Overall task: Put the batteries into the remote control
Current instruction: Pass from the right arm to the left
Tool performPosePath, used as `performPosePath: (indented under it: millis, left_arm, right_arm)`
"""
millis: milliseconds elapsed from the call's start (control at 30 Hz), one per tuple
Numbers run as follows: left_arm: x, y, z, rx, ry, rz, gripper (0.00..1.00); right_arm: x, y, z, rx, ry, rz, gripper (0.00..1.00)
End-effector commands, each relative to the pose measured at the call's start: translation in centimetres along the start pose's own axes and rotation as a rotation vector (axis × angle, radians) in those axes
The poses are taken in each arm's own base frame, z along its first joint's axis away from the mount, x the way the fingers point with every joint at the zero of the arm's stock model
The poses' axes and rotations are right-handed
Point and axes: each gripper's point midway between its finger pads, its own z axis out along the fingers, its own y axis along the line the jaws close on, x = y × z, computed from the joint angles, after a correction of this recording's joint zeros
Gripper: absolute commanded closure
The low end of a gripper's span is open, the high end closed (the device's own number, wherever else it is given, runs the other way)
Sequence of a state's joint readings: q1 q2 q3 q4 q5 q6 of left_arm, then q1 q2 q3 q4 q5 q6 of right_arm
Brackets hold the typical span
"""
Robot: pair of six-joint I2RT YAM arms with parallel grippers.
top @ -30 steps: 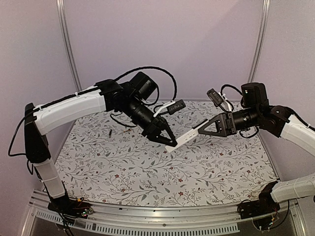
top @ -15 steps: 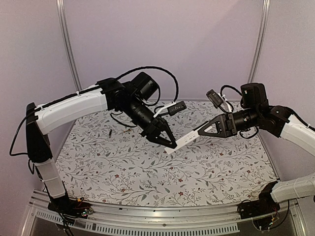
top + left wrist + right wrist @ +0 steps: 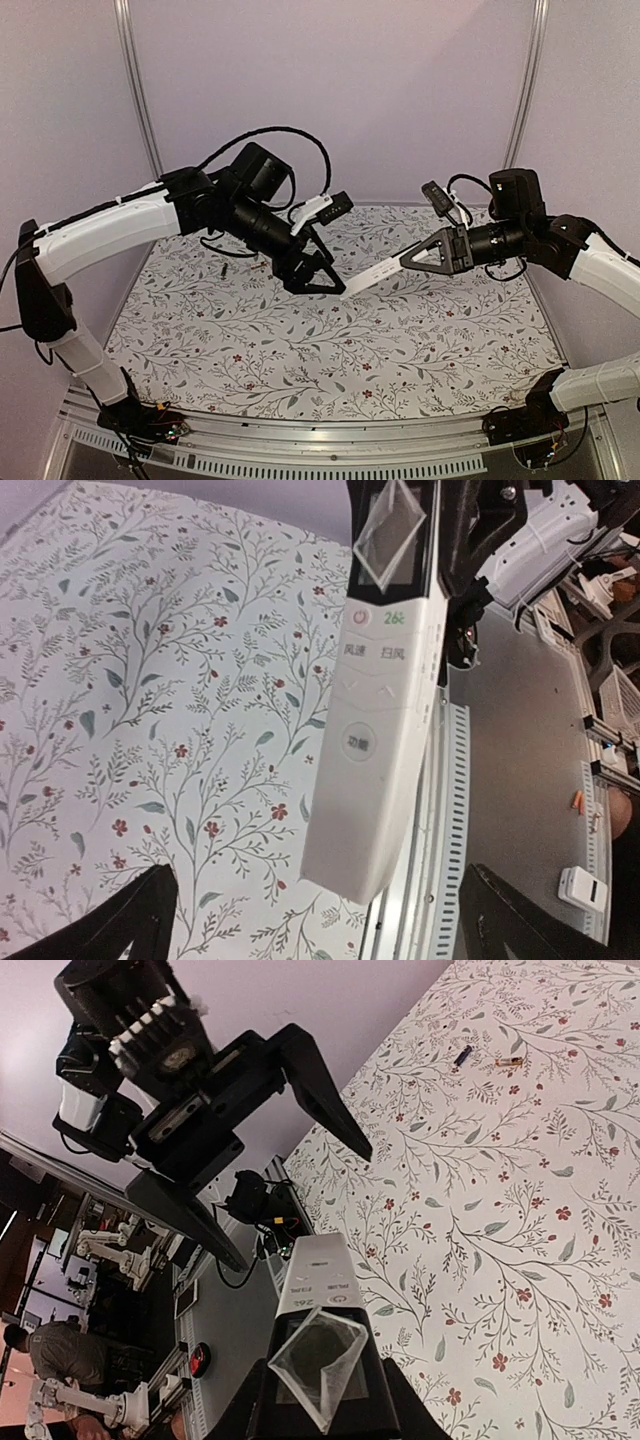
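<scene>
remote control (image 3: 372, 277) right of left pincer (image 3: 318, 285); batteries (image 3: 462, 1056) on table (image 3: 300, 350) behind it

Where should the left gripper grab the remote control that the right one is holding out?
Grip the remote control at its free button end, across the narrow side edges. The right gripper holds the display end, and the free end points into the open left gripper, so a straight-on approach looks best.

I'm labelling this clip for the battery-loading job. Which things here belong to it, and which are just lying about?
Job: remote control, in the right gripper; open left gripper; blackish battery and brass battery on the table cover.
Lying about: small white box and orange scrap, both off the cover.
</scene>
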State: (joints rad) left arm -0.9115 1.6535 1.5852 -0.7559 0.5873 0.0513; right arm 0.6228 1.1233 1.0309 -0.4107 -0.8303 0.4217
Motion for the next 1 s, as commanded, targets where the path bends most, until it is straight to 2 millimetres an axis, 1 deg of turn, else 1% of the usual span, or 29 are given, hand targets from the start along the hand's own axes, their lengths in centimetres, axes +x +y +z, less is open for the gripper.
performPosePath:
  millis: [0, 100, 267, 333, 500, 567, 700, 800, 867, 967]
  left_arm:
    - [-2.6, 1.0, -2.1, -0.252, -0.154, 0.149, 0.00]
    - [-2.5, 1.3, -1.5, -0.358, -0.169, 0.229, 0.01]
    - [-2.7, 1.3, -0.4, -0.406, -0.179, 0.295, 0.05]
    - [-3.0, 1.3, 0.3, -0.442, -0.178, 0.321, 0.08]
    - [-2.6, 1.0, 2.9, -0.492, -0.092, 0.414, 0.17]
    - [-2.6, 1.1, 3.7, -0.519, -0.067, 0.441, 0.25]
    - [-2.8, 1.8, 4.2, -0.599, -0.034, 0.475, 0.42]
    - [-3.2, 1.9, 4.0, -0.627, -0.045, 0.480, 0.56]
    - [-3.4, 2.0, 3.7, -0.637, -0.054, 0.481, 0.63]
    - [-3.2, 2.1, 3.6, -0.637, -0.030, 0.480, 0.77]
  right_arm:
    - [-1.3, -1.9, -0.2, 0.112, -0.071, 0.072, 0.94]
    - [-1.9, -2.3, -0.2, 0.132, -0.107, 0.114, 0.93]
    - [-2.3, -1.9, -0.5, 0.118, -0.129, 0.162, 0.93]
    - [-2.2, -1.8, -0.5, 0.112, -0.131, 0.179, 0.93]
    - [-2.0, -1.7, -0.4, 0.095, -0.124, 0.213, 0.92]
    - [-2.0, -1.7, -0.3, 0.092, -0.123, 0.222, 0.92]
    - [-1.9, -1.8, -0.2, 0.090, -0.119, 0.238, 0.92]
    - [-1.6, -1.9, -0.1, 0.084, -0.110, 0.248, 0.92]
    - [-1.5, -1.9, 0.0, 0.081, -0.106, 0.251, 0.92]
    - [-1.4, -1.6, 0.0, 0.065, -0.102, 0.246, 0.92]
